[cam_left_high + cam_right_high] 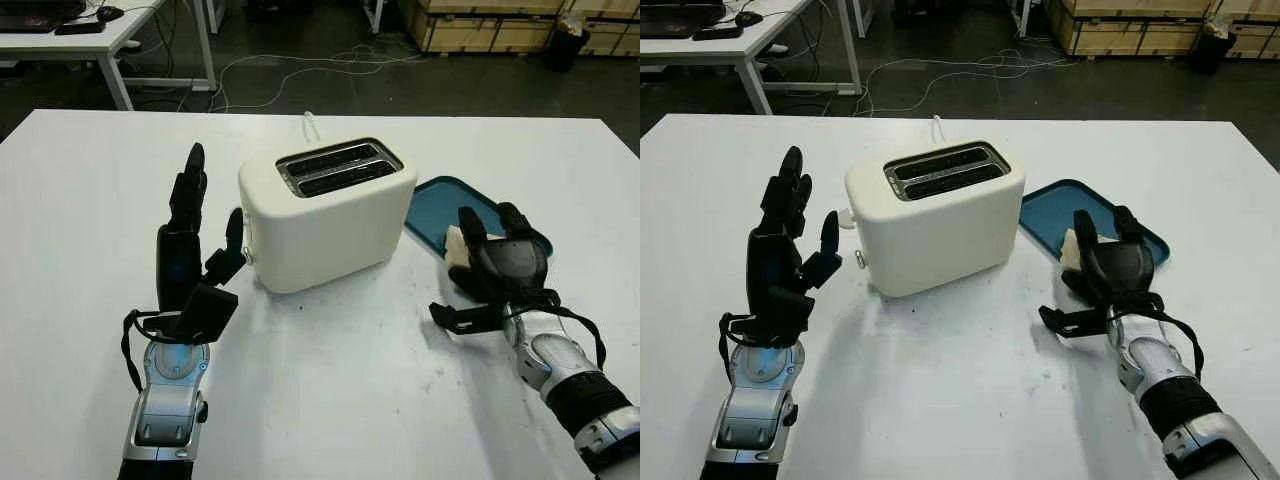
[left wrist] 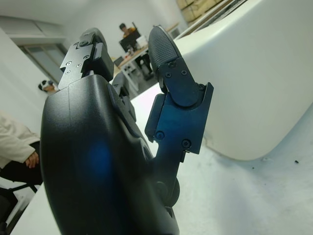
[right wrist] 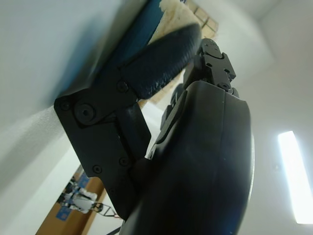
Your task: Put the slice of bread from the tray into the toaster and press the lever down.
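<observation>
One bread slice (image 1: 458, 246) is seen on the tray (image 1: 440, 205), at the toaster's (image 1: 325, 212) 3 o'clock, its axis hidden by the right hand (image 1: 497, 265); whether it is gripped cannot be told. The left hand (image 1: 190, 250) is held open at 9 o'clock.

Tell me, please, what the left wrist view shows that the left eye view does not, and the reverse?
The left wrist view adds a person seated at a far desk and another person's sleeve close by.

The left eye view adds the two top slots, the blue tray, the bread slice on it, and the right hand over that slice.

Both share the open left hand, upright beside the white toaster, and the white table.
</observation>
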`<state>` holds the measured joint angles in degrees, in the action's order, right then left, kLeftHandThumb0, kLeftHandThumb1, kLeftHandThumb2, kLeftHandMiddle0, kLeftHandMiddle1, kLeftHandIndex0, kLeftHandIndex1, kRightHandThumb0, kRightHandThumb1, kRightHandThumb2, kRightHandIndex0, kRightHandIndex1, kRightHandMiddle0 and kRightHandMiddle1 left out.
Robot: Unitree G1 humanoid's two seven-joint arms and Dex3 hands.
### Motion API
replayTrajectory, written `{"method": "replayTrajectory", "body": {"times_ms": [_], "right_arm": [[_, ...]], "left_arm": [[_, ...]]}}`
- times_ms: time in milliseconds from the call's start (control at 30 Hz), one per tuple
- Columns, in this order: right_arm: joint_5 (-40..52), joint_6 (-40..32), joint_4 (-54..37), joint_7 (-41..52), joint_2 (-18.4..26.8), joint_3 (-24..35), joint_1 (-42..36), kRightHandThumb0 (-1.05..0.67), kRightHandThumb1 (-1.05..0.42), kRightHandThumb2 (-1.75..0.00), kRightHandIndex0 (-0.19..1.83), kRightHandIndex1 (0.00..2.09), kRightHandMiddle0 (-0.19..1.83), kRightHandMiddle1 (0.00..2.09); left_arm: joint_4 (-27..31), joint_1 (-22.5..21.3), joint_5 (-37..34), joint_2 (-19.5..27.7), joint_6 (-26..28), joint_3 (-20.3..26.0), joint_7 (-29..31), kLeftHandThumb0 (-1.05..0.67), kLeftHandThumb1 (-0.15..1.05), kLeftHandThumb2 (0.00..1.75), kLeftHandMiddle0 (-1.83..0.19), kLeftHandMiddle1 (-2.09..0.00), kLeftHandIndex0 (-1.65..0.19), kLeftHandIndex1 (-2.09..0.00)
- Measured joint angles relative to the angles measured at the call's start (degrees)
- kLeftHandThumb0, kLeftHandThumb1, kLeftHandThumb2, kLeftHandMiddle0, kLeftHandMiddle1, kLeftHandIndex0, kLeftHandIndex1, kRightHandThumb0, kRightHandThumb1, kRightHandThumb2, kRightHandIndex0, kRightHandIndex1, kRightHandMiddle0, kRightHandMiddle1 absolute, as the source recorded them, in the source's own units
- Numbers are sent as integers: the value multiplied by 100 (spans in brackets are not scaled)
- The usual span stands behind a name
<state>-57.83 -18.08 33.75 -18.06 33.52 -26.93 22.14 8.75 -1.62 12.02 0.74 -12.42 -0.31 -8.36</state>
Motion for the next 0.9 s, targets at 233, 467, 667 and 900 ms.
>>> {"method": "replayTrajectory", "body": {"times_ms": [233,467,667,900], "right_arm": [[11,387,131,-1089,10,-1,-63,-82,-1,-175,156,174,132,174],[100,733,182,-861,106,39,-32,-103,-33,-175,157,175,157,175],[108,930,188,-630,234,28,0,-93,-57,-174,157,175,157,175],[765,2204,584,-1654,303,430,-94,-96,-82,-144,157,175,157,175]], "left_arm": [[32,3,-2,-19,1,0,7,-64,92,77,0,-24,-9,-1],[66,5,0,-16,0,2,9,-63,92,77,0,-24,-9,-1],[66,7,-4,-16,0,2,16,-64,92,76,0,-23,-9,-1],[66,9,-2,-15,-2,3,30,-65,92,76,0,-23,-9,-1]]}}
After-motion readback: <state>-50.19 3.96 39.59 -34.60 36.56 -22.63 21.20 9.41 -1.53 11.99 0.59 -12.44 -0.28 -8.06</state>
